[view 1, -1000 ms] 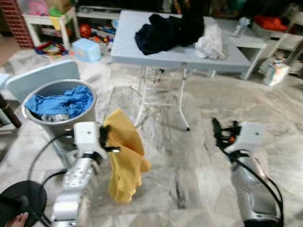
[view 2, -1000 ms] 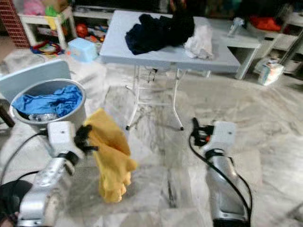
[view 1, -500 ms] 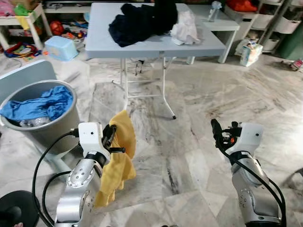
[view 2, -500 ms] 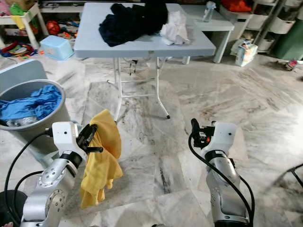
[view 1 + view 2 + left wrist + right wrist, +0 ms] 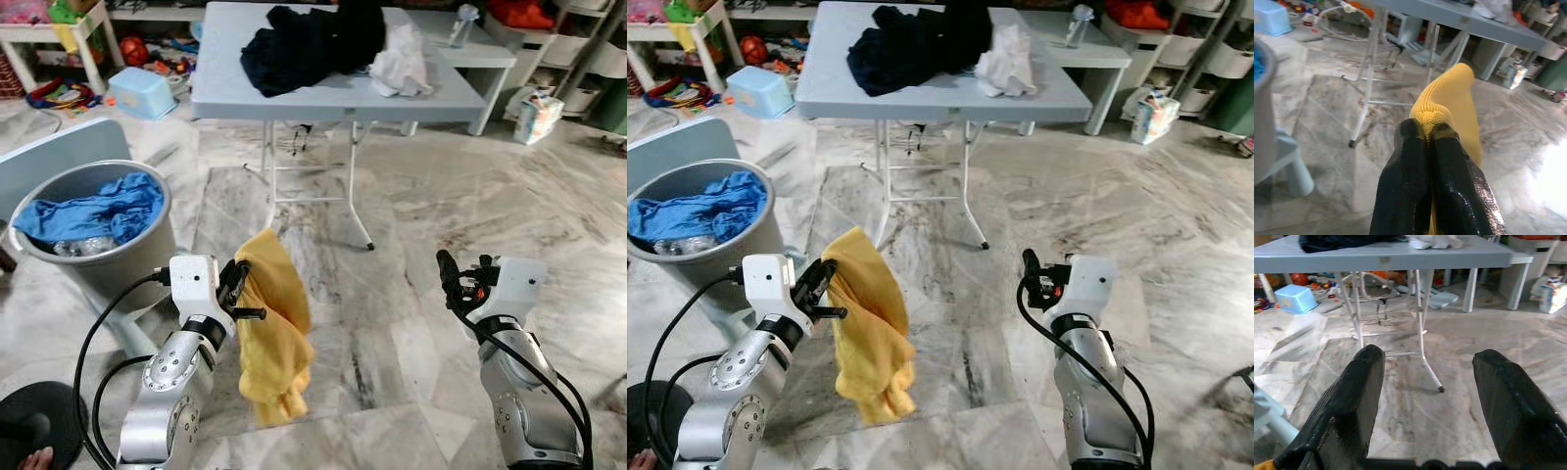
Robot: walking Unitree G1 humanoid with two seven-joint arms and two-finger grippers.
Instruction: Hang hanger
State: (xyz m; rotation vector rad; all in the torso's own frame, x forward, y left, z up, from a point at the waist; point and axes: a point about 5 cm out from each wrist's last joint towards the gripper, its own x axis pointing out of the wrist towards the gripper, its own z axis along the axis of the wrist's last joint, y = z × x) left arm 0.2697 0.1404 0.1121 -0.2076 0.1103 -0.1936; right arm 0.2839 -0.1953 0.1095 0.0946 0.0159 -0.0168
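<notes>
Yellow cloth (image 5: 272,333) dangling pinched in left gripper (image 5: 1431,133), over floor near bin (image 5: 118,269); right gripper (image 5: 1427,382) gaping wide, holding nothing. Carrying step; probably needing rail, no hanger seen.

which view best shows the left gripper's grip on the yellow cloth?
Left wrist view: the left gripper has its fingers shut on the yellow cloth's folded edge, close up. Both eye views show the cloth draped from it, the pinch itself small.

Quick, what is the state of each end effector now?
Left end effector: closed, holding the yellow cloth.
Right end effector: open, holding nothing.
</notes>
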